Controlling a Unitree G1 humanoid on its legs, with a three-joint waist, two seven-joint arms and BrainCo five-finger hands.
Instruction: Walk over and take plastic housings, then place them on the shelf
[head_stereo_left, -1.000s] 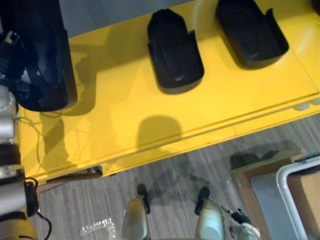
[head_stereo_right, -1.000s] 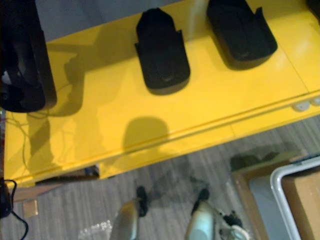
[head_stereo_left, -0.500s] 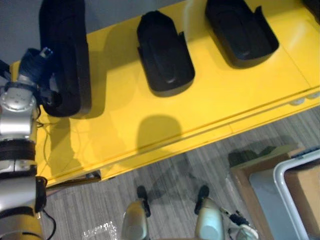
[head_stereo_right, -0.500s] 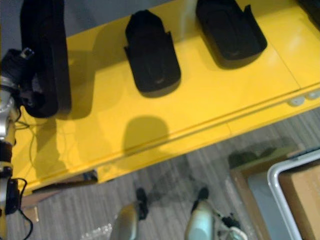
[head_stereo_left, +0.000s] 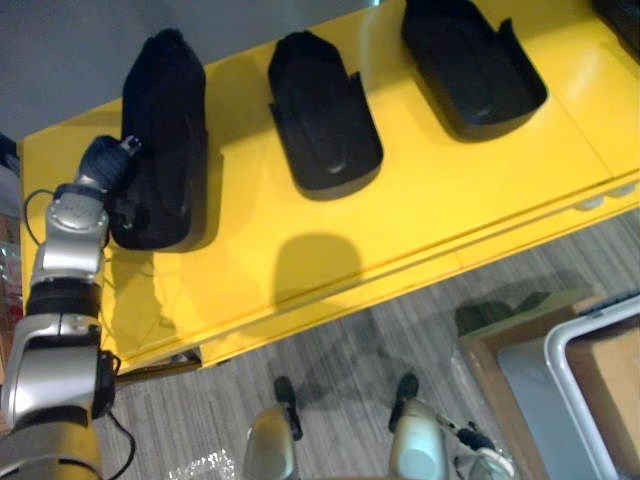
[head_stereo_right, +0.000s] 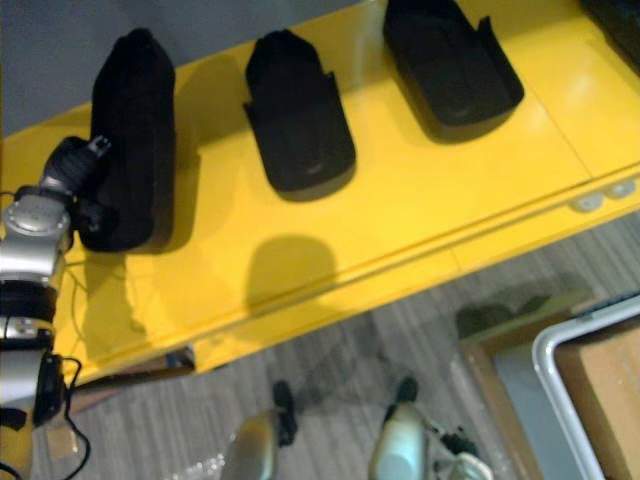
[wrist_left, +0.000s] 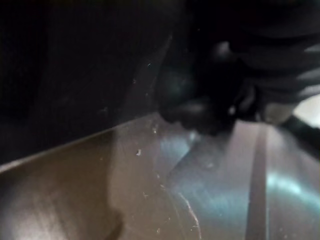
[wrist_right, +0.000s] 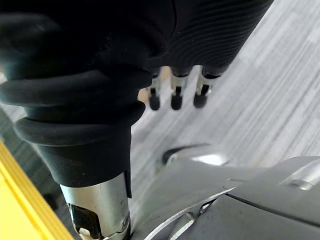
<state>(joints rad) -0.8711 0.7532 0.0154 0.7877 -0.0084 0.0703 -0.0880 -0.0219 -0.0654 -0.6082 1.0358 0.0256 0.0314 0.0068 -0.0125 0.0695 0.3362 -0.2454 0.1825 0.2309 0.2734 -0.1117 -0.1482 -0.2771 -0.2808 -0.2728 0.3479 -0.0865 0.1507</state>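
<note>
Left eye view: the plastic housing (head_stereo_left: 168, 150) I am carrying has come in from the left end of the shelf (head_stereo_left: 420, 200). A second ago it hung out past that end. Now it lies over the yellow surface, open side up, just beside the middle housing (head_stereo_left: 322, 115), with the far housing (head_stereo_left: 470, 65) beyond that. The view itself has drifted a little, but the gap to the middle housing has plainly closed, so the move is real. My left hand (head_stereo_left: 108, 165) is against the housing's left long side. Its fingertips are in view against the black housing, and they are still clamped.

Right eye view: the three housings now make one row along the shelf, mine at the left end, apart from its neighbour. Its shadow sits tight beneath it.

Left wrist view: the housing's dark wall looms close and seems to meet the shelf's glossy surface with no gap I can make out. I judge it set down.

Right wrist view: my right hand (wrist_right: 175, 95) hangs over the grey floor (wrist_right: 260, 85), fingers straight and loose, holding nothing.

So this placement looks all but done. What remains is to let go and draw my left hand out gently.
</note>
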